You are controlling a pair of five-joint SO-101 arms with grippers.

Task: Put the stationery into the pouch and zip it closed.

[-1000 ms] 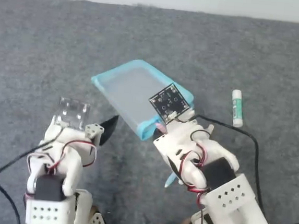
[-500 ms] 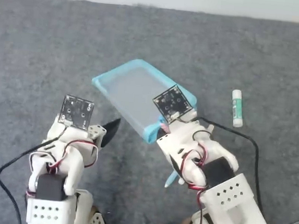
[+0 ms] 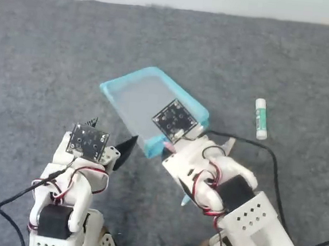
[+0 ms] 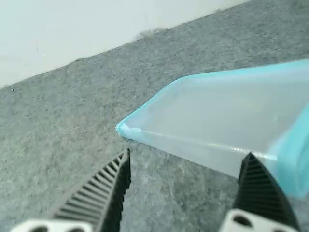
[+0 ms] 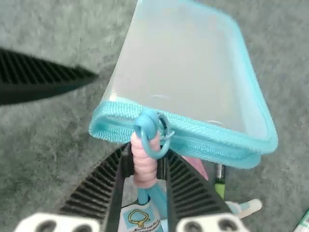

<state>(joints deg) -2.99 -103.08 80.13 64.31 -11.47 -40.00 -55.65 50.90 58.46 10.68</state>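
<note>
Right gripper (image 5: pixel 142 169) clamped on pink zipper pull (image 5: pixel 144 162); pouch (image 3: pixel 138 97) dragged slightly leftward. Left gripper (image 4: pixel 187 155) wide open, empty, close to pouch. Glue stick (image 3: pixel 260 118) left unpacked on bench (image 3: pixel 43 60).

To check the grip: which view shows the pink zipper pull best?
The right wrist view: the pink zipper pull sits clamped in the right gripper. The high view gives a pink sliver beside the arm; the left wrist view faces the side of the pouch.
</note>
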